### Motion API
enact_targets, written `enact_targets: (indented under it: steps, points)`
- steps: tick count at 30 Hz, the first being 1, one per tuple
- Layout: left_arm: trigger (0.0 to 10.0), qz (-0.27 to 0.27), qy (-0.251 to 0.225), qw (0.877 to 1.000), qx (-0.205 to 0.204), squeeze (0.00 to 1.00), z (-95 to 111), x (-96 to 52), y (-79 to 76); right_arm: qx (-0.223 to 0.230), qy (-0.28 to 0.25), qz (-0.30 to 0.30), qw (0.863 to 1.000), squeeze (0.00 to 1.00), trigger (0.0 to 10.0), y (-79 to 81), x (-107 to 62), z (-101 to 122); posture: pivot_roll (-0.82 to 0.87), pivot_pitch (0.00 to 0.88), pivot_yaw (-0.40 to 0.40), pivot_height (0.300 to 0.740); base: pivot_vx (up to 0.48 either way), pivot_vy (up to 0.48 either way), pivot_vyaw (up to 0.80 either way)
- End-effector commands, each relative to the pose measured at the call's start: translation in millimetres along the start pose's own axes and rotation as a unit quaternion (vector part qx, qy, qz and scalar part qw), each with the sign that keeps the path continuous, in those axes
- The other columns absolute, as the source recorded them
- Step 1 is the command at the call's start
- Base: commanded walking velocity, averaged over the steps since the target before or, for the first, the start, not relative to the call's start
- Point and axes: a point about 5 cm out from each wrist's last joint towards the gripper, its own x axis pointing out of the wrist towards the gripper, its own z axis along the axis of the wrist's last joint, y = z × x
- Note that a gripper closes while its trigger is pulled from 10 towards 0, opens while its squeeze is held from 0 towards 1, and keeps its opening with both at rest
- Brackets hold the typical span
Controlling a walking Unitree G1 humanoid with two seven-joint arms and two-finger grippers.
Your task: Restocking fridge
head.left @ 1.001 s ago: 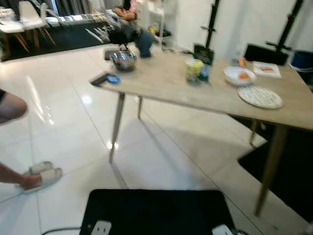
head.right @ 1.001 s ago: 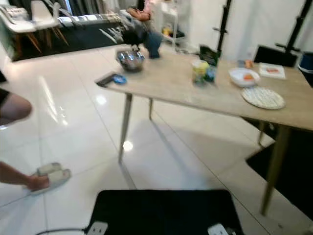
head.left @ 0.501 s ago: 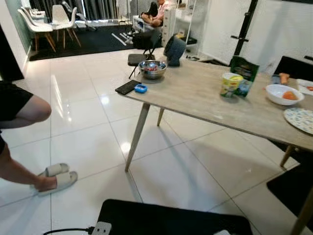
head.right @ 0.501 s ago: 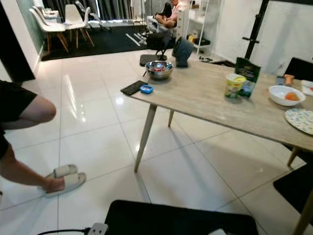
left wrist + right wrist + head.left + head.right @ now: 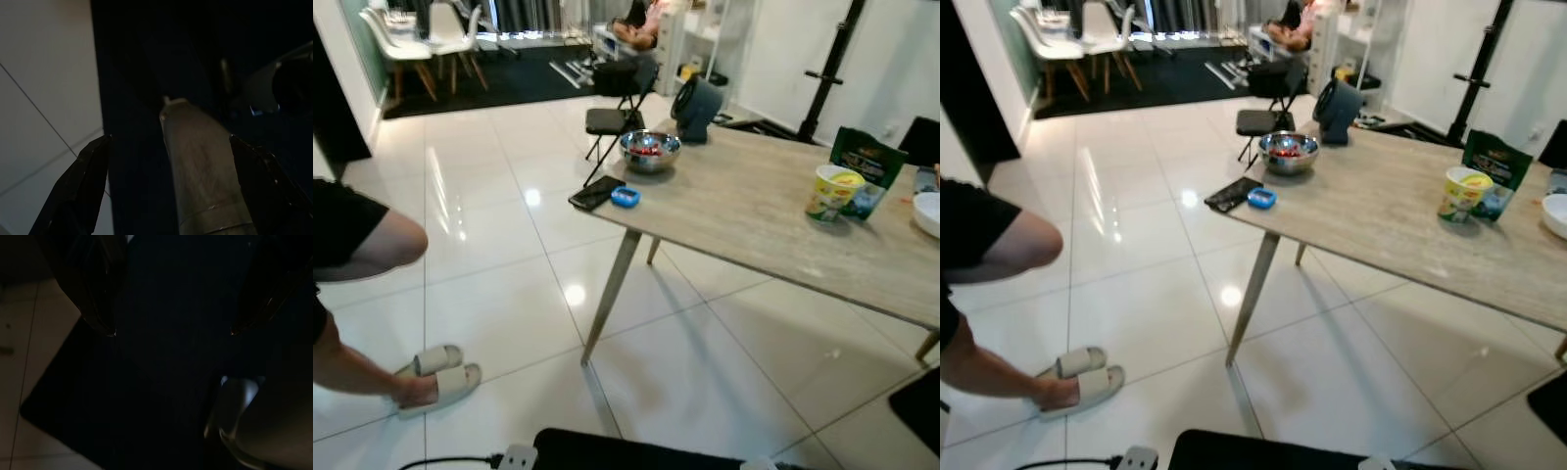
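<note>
A light wooden table (image 5: 744,211) stands ahead to the right. On it are a steel bowl (image 5: 649,151) with red things inside, a black phone (image 5: 596,192), a small blue object (image 5: 626,197), a yellow cup (image 5: 829,193), a green bag (image 5: 867,174) and the rim of a white bowl (image 5: 930,213). Both arms hang low over a dark mat. In the left wrist view, my left gripper (image 5: 170,137) is open with nothing between its fingers. In the dim right wrist view, my right gripper (image 5: 172,333) is open and empty too.
A person's bare leg (image 5: 362,245) and slippered foot (image 5: 435,377) are on the white tiles at the left. A black mat (image 5: 636,452) lies at my feet. A black chair (image 5: 612,113) and white chairs (image 5: 421,34) stand further back.
The camera has swung left and risen, so the table now sits further right in view and more of the floor shows. The person's leg has stayed put.
</note>
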Motion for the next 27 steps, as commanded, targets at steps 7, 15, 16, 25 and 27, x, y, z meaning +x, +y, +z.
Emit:
enact_targets:
  steps: [7, 15, 16, 25, 27]
  points:
    - [10.0, -0.002, 0.001, 1.0, 0.006, 0.0, 0.4, 0.4, -1.3, -0.001, -0.004, -0.005, 1.0, 0.0, 10.0, -3.3, -0.4, 2.5, -0.04, 0.0, 0.03, 0.74, 0.362, 0.0, 0.0]
    - [10.0, 0.009, -0.002, 1.0, -0.01, 0.0, 0.1, 0.5, -0.7, -0.013, -0.004, -0.004, 1.0, 0.0, 10.0, -3.9, -0.5, 3.3, -0.02, 0.0, 0.028, 0.74, 0.218, 0.0, 0.0]
    - [10.0, 0.009, -0.001, 1.0, -0.011, 0.0, 0.0, 0.6, -0.9, -0.012, -0.004, -0.005, 1.0, 0.0, 10.0, -4.3, -0.5, 3.2, -0.02, 0.0, 0.029, 0.74, 0.0, 0.0, 0.0]
    - [10.0, 0.019, 0.004, 1.0, -0.019, 0.0, -2.8, 0.5, -0.3, -0.017, 0.002, -0.004, 1.0, 0.0, 10.0, -4.2, -0.6, 1.2, -0.03, 0.0, 0.014, 0.74, 0.0, 0.0, 0.0]
    - [10.0, 0.026, 0.002, 0.999, -0.025, 0.0, -3.8, -0.1, 1.5, -0.028, 0.004, 0.003, 1.0, 0.0, 10.0, -2.5, -0.4, 1.1, -0.03, 0.0, 0.012, 0.74, 0.0, 0.0, 0.0]
